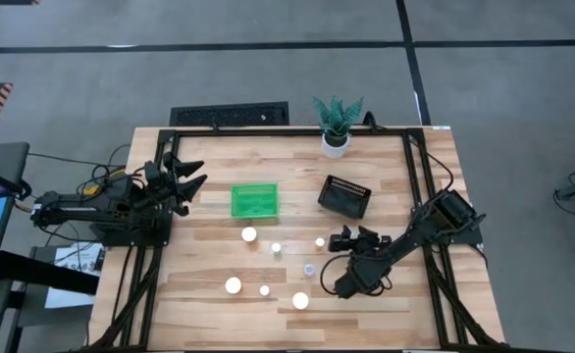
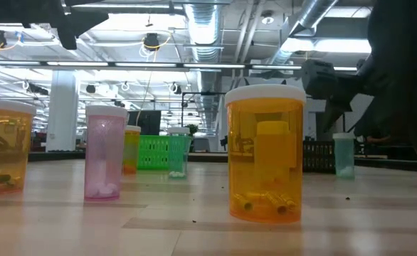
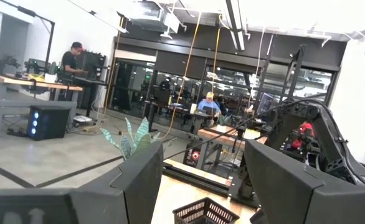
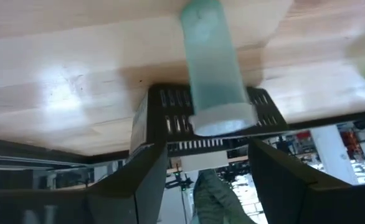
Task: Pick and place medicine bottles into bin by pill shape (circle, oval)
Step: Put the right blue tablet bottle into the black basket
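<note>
From above I count seven medicine bottles [image 1: 249,234], each a white cap on the bare wood of the table [image 1: 209,260]. They are spread across its front half, and all of them stand outside the bins. There are two bins. The green bin [image 1: 254,200] sits near the middle of the table, and the black bin [image 1: 345,196] is to its right, turned at an angle. One potted plant [image 1: 336,126] stands at the far edge.

From table height I can make out six of the bottles, all upright. Two are orange [image 2: 265,153], one is pink [image 2: 104,153], one is yellowish and sits just behind the pink one, and two are teal.

My right gripper [image 4: 201,149] is low over the table's right front part. Its fingers [image 4: 136,171] are spread and grasp nothing. One teal bottle [image 4: 213,68] stands on the wood just ahead of my fingertips, with the black bin behind it. I cannot tell whether a fingertip brushes its cap.

My left gripper [image 1: 191,176] hangs above the table's left edge, beside the green bin. Its two fingers [image 3: 136,180] are parted and empty, and they point across the table toward the plant.

Beyond the table there are two people in the room, one standing at a desk and one seated.
</note>
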Motion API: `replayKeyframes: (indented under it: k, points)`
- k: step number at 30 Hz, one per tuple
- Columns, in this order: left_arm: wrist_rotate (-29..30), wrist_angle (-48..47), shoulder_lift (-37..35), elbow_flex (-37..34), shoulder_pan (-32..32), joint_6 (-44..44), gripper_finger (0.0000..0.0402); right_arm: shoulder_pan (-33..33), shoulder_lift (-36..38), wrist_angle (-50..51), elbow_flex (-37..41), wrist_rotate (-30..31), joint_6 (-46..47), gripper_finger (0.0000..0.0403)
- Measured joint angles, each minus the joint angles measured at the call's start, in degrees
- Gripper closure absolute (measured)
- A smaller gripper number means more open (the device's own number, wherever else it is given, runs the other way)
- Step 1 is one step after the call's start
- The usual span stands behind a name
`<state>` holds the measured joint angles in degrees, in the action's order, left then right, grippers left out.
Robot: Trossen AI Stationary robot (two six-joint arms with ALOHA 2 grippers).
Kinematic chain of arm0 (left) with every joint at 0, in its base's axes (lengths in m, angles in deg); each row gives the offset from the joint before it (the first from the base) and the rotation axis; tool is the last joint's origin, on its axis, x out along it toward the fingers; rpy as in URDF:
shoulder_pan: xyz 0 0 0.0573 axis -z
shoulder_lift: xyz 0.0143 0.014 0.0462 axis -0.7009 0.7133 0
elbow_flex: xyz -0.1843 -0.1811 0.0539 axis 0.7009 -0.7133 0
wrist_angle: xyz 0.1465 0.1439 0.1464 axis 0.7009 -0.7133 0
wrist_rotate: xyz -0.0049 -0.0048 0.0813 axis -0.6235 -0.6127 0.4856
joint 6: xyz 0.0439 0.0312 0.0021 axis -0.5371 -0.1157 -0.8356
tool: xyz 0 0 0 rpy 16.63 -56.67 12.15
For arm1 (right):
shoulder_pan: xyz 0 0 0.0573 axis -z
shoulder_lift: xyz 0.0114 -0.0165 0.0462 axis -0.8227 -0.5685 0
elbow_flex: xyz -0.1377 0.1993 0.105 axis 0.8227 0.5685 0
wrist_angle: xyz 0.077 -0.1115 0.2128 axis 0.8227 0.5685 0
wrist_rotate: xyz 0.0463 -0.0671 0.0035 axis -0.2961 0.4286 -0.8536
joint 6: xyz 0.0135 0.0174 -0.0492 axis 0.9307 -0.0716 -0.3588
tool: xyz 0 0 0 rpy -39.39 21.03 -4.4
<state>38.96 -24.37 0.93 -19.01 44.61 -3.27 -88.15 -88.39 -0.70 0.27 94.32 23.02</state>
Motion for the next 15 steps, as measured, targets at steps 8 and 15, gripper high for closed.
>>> replayKeyframes:
  k: [8,15]
  points:
    - [0.0,0.01,0.0,0.0,0.01,0.25,0.0182,-1.39,-0.02,5.38,-5.09,-2.72,18.63,0.0171]
    - [0.42,0.04,0.0,0.0,0.0,0.24,0.0182,-0.23,0.86,11.24,-11.17,-23.84,48.11,0.0171]
